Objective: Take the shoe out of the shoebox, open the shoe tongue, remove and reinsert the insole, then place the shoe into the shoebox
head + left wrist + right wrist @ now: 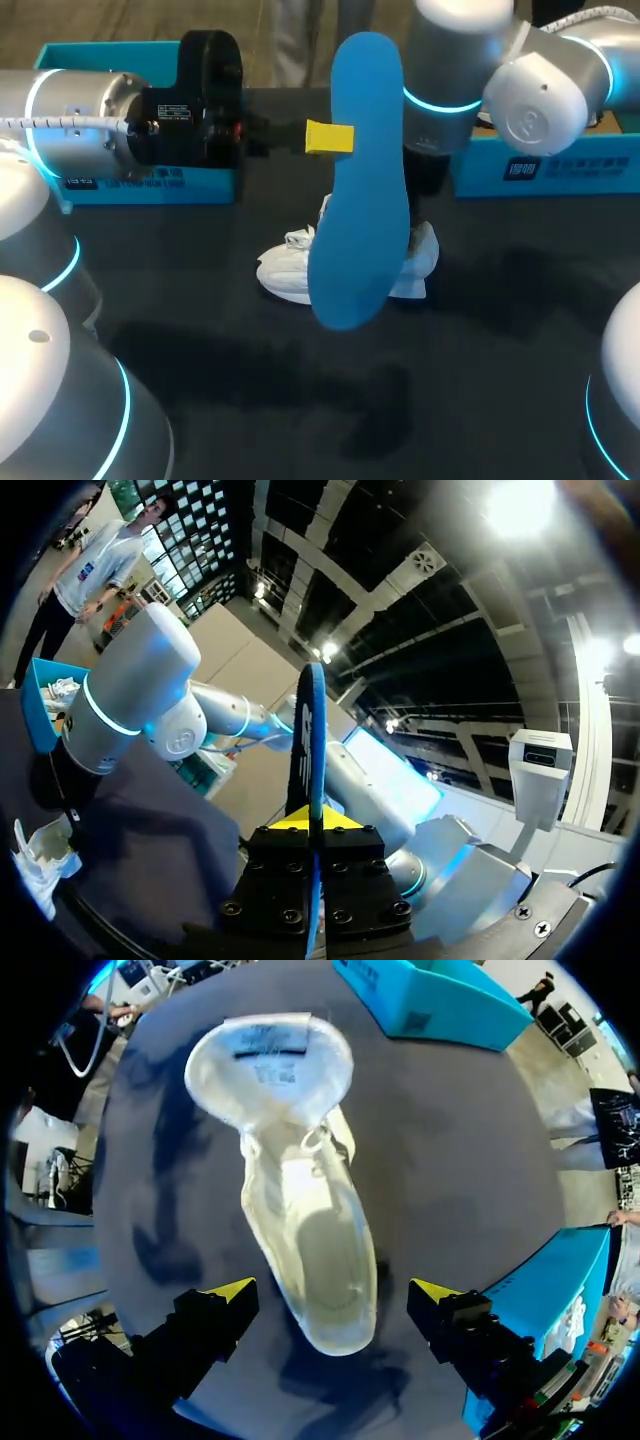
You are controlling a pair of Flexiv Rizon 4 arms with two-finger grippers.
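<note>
The blue insole [355, 180], clamped edge-on in the left tool [310, 821] above the white shoe [305, 1230], could be buckled or dropped if pushed in off-line. With the right tool [335, 1295] held apart over the heel, the shoe is unrestrained and could be shoved along the surface [480, 330]. Teal shoeboxes [540, 170] are set behind the shoe; their contents are largely hidden.

Upright flat blue foam insole [357, 180] hangs over white fabric shoe [285, 275] and hides part of it from the head camera. R arm [450, 90] fills the space behind. Teal cardboard shoebox part back-L [150, 187], another back-R [560, 170]. Dark counter [300, 400] in front is open.
</note>
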